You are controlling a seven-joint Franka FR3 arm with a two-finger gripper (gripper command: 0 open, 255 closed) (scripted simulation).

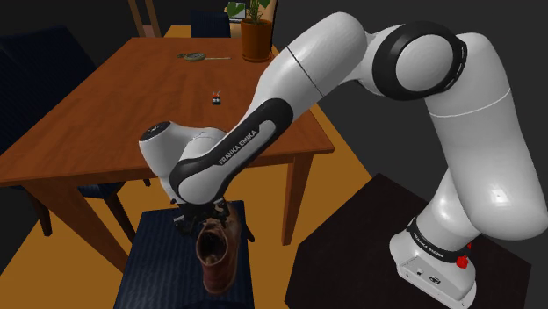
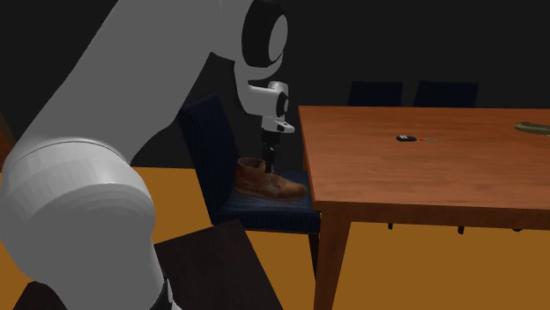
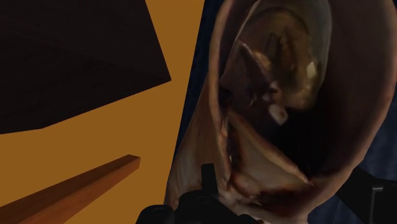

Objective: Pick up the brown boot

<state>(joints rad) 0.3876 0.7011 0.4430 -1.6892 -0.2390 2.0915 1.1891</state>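
Observation:
A brown ankle boot [image 1: 218,255] stands on the seat of a dark blue chair [image 1: 162,263] beside the table, its opening facing up. In the second exterior view the boot [image 2: 269,182] rests on the seat [image 2: 264,210] with its toe toward the table. My black gripper [image 1: 206,219] hangs straight down onto the boot's collar [image 2: 272,157]. In the wrist view the boot's open shaft [image 3: 286,95] is right in front of the gripper [image 3: 289,191]. The fingers stand wide apart, one finger [image 3: 207,184] by the tongue side and the other outside the opposite wall.
A wooden table [image 1: 132,97] stands close to the chair, its edge and leg [image 2: 330,247] near the boot. On it lie a small black object [image 1: 216,99], a green item [image 1: 193,58] and a potted plant [image 1: 256,39]. My dark stand [image 1: 369,255] is beside the chair.

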